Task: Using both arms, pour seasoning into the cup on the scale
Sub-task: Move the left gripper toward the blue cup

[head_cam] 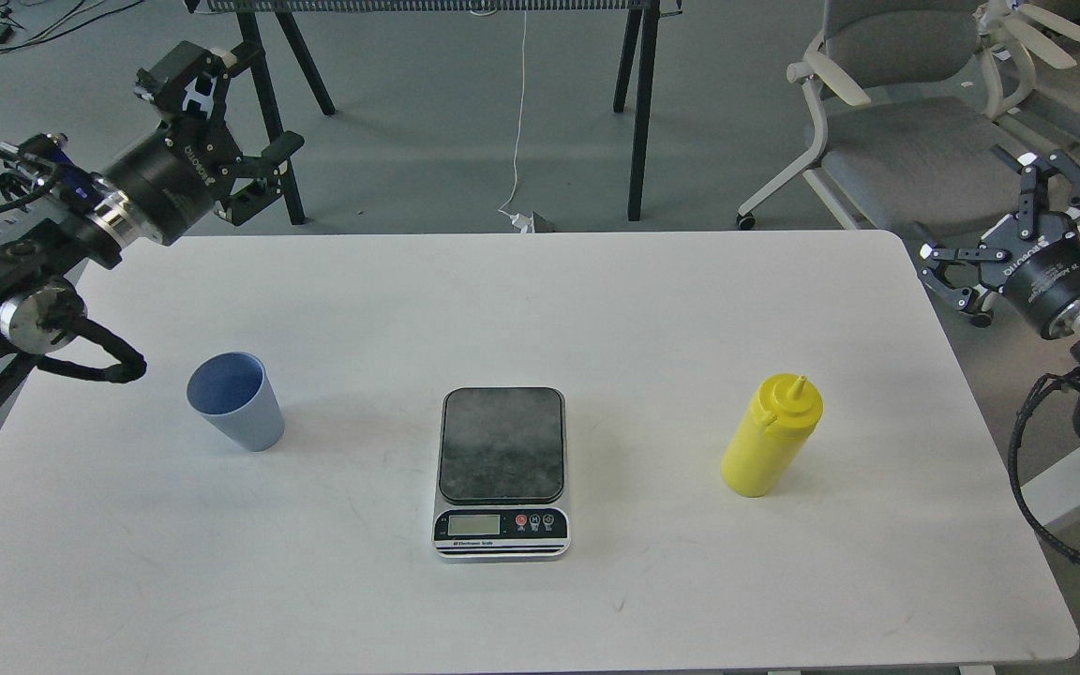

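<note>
The light blue ribbed cup (235, 401) stands upright on the white table's left side. At the table's middle lies the scale (502, 472), its dark platform bare. The yellow seasoning bottle (772, 435) stands upright to the right of the scale, nozzle up. My left gripper (226, 122) hovers beyond the table's far left corner, open and holding nothing, well above and behind the cup. My right gripper (1004, 234) hangs off the table's right edge, open and holding nothing, behind and right of the bottle.
The white table (540, 600) fills most of the view. Grey office chairs (906, 122) stand behind the far right corner. A black-legged stand (638, 112) and a white cable (519, 141) are on the floor behind the table.
</note>
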Robot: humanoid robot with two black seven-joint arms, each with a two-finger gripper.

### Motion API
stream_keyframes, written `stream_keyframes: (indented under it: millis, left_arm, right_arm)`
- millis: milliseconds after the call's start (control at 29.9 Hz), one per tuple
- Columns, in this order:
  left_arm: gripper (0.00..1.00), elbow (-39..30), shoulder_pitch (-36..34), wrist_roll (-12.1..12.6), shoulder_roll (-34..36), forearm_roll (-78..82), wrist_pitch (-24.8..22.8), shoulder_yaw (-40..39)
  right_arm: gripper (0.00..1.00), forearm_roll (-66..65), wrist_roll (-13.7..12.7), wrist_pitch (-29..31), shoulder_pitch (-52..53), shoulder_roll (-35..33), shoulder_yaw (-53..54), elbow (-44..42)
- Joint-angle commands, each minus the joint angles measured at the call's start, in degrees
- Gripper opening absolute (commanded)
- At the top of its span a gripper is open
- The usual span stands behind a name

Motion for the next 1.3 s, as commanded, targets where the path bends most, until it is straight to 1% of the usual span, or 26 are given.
stream_keyframes:
  millis: [0, 234, 401, 468, 635, 802, 903, 969, 1036, 1137, 1270]
  left_arm:
    - [1.0, -0.2, 0.7, 0.0, 0.0, -0.3, 0.0, -0.5]
    - [1.0, -0.1, 0.9, 0.0, -0.4, -0.4, 0.0, -1.0]
    - [1.0, 0.2, 1.0, 0.0, -1.0, -3.9, 0.0, -5.0]
    - [1.0, 0.2, 1.0, 0.0, -0.9, -4.7, 0.0, -5.3]
    - [1.0, 3.7, 0.1, 0.0, -0.4, -3.2, 0.0, -5.3]
    - [1.0, 3.9, -2.9, 0.0, 0.6, -0.1, 0.0, -4.6]
    - [1.0, 4.5, -5.3, 0.0, 5.9, 13.1, 0.0, -4.4]
    - [1.0, 4.0, -6.5, 0.0, 9.6, 27.8, 0.0, -4.6]
    - [1.0, 3.3, -7.9, 0.0, 11.6, 41.6, 0.0, -4.6]
    - [1.0, 0.1, -9.5, 0.0, 12.6, 61.5, 0.0, -4.5]
    - [1.0, -6.5, -10.9, 0.0, 14.7, 84.1, 0.0, -4.4]
  right_arm:
    - [0.98, 0.0, 0.0, 0.0, 0.0, 0.5, -0.1, 0.0]
    - [0.98, 0.0, 0.0, 0.0, 0.0, 0.6, -0.2, 0.1]
    - [0.98, 0.0, 0.0, 0.0, 0.0, 0.6, -0.3, 0.1]
    - [0.98, 0.0, 0.0, 0.0, 0.0, 0.6, -0.3, 0.1]
    - [0.98, 0.0, 0.0, 0.0, -0.4, 1.0, -0.1, 0.0]
    - [0.98, 0.0, 0.0, 0.0, -0.5, 1.9, -0.3, 0.1]
    - [0.98, 0.0, 0.0, 0.0, -1.3, 2.2, -0.3, 0.1]
    - [0.98, 0.0, 0.0, 0.0, -1.8, 2.2, -0.3, 0.1]
    - [0.98, 0.0, 0.0, 0.0, -2.0, 2.3, -0.3, 0.1]
    - [0.98, 0.0, 0.0, 0.0, -2.2, 2.6, -0.3, 0.1]
    - [0.98, 0.0, 0.0, 0.0, -2.2, 2.6, -0.3, 0.1]
